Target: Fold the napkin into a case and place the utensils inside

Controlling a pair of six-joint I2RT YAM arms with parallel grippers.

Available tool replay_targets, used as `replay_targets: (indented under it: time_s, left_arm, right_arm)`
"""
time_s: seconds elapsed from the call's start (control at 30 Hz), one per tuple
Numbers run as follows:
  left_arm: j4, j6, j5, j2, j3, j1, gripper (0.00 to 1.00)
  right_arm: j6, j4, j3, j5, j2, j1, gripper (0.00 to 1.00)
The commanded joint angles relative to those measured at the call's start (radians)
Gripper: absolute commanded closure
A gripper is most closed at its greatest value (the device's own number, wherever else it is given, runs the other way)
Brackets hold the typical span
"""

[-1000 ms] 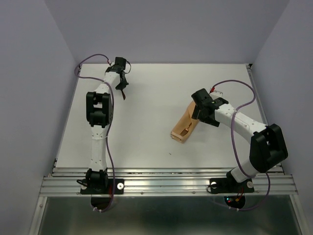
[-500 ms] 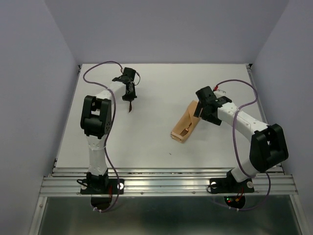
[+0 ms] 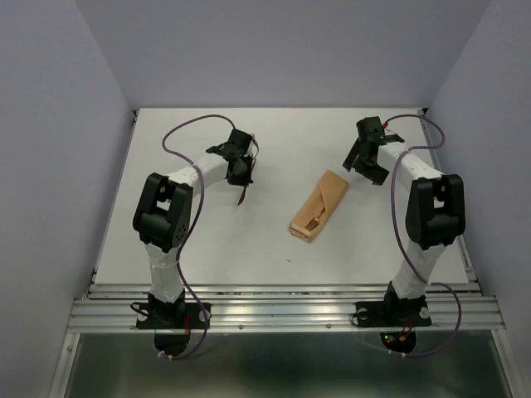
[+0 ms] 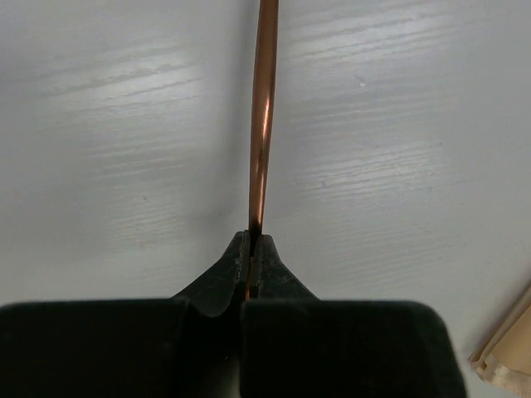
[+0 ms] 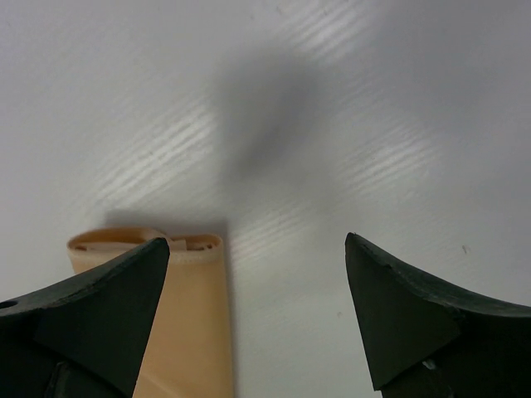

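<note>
Left gripper (image 3: 243, 179) first, from the overhead camera: it's clamped tight on the plain utensil (image 3: 241, 196), which hangs down out of the jaws as a thin reddish-brown stick over the left-middle of the white table (image 3: 249, 240). I can't tell from up here whether its lower tip touches the surface. The case (image 3: 319, 206) lies flat right of centre, a narrow tan pouch set diagonally, well apart from that stick. The forked utensil (image 3: 312, 222) sits in the case, its head showing near the end closest to the arm bases. The right gripper (image 3: 362, 168) hangs near the far end of the case, off to its right, jaws spread wide and gripping nothing.

Left wrist cam: the left gripper (image 4: 251, 249) has its two dark fingers pinched together on the plain utensil (image 4: 264, 116), which runs straight up out of frame, shiny copper-brown. A corner of the case (image 4: 508, 365) peeks in at bottom right.

Right wrist cam: the right gripper (image 5: 257, 245) is wide apart with bare table (image 5: 373, 99) and part of the case showing between the fingers. The case (image 5: 187, 315) shows its layered end just beside the left finger, partly hidden behind it.
</note>
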Motion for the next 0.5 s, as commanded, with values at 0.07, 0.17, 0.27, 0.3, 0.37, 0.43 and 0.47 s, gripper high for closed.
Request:
replay_targets:
  time_s: [0.07, 0.17, 0.27, 0.3, 0.37, 0.43, 0.47]
  left_arm:
    - [0.028, 0.023, 0.019, -0.080, -0.023, -0.060, 1.00]
    - [0.023, 0.027, 0.019, -0.092, -0.025, -0.086, 1.00]
    - [0.018, 0.035, 0.035, -0.112, -0.023, -0.112, 1.00]
    - [0.018, 0.036, 0.042, -0.121, -0.025, -0.120, 1.00]
    - [0.009, 0.040, 0.058, -0.128, -0.020, -0.135, 1.00]
    - [0.003, 0.044, 0.065, -0.135, -0.020, -0.164, 1.00]
    - [-0.005, 0.044, 0.066, -0.137, -0.018, -0.173, 1.00]
  right_arm:
    - [-0.048, 0.007, 0.196, 0.003, 0.142, -0.023, 0.08]
    - [-0.048, -0.018, 0.269, -0.013, 0.228, -0.023, 0.09]
    - [-0.053, -0.030, 0.293, -0.054, 0.275, -0.023, 0.12]
    - [-0.056, -0.027, 0.291, -0.066, 0.278, -0.023, 0.13]
    - [-0.065, -0.012, 0.265, -0.083, 0.271, 0.000, 0.15]
    - [-0.068, -0.004, 0.245, -0.089, 0.260, 0.020, 0.16]
    - [-0.065, 0.002, 0.236, -0.091, 0.251, 0.029, 0.19]
